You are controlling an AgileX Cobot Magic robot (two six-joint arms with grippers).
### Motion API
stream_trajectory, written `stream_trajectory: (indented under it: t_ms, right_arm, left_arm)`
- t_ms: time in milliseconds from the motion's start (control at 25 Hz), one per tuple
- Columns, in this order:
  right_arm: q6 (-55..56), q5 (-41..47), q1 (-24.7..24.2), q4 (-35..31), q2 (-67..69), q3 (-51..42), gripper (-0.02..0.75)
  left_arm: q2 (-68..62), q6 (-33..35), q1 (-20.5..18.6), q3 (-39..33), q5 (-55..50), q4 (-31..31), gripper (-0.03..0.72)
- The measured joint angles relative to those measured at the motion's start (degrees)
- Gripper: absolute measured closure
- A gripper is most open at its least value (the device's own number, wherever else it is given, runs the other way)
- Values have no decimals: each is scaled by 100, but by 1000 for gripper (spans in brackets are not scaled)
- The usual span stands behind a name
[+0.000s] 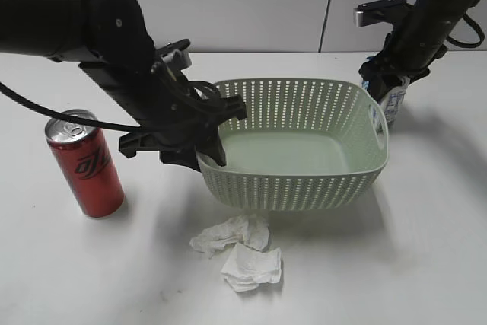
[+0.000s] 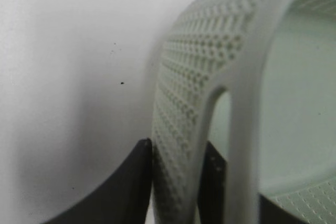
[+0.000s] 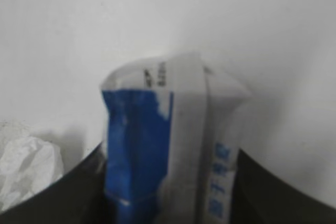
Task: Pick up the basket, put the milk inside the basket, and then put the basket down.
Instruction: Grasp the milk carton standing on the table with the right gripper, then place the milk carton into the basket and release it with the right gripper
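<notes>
red soda can [image 1: 84, 164], crumpled tissues [image 1: 240, 252], white table [image 1: 426, 264]

basket [image 1: 304, 180]: matt perforated plastic | can [image 1: 84, 164]: glossy metal | milk [image 3: 168, 145]: printed paper carton

On the table [image 1: 426, 264] the basket [image 1: 297, 146] sits mid-frame, the can [image 1: 84, 163] at left, crumpled tissues [image 1: 240, 253] below it, the milk [image 1: 393, 102] at upper right.

Green basket [image 1: 297, 146] tilted — milk [image 1: 393, 102] just beside.
</notes>
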State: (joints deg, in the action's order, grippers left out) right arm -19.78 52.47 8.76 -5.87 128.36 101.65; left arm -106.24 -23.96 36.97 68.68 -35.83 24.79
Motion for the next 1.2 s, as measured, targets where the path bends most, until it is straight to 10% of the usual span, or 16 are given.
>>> stream_trajectory:
  t_ms: [480,960,1200]
  right_arm:
    - [157,687,64,-98,-1610,0,424]
    - [475,1290,1951,-700,-2731,-375,425]
    - [600,543,2090,-741,-2687,-1596,425]
  left_arm:
    - [0,0,0,0,115,41,473]
    - [0,0,0,0,238,-98,473]
    - [0,0,0,0,250,-105,473]
